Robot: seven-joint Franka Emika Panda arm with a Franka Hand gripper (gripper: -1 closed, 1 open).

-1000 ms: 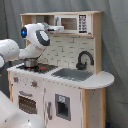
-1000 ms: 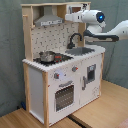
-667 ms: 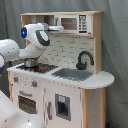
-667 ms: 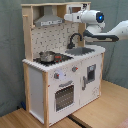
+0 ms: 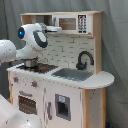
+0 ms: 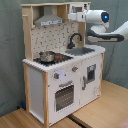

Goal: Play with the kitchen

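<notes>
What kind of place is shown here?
Probably a robot test room, not a real kitchen: a toy kitchen stands on wooden tables, a grey curtain hangs behind, and a robot arm reaches in.

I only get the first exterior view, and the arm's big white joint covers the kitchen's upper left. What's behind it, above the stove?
Observer: In the second exterior view, a grey hood hangs there, directly over the stove.
Operator: I see only a sliver of the pot. Is it sitting right?
Observer: The pot stands upright on the stove, and the arm is nowhere near it.
Operator: Is the arm resting on the counter anywhere?
Observer: It doesn't look like it. It passes above the counter, with a gap showing underneath.
</notes>
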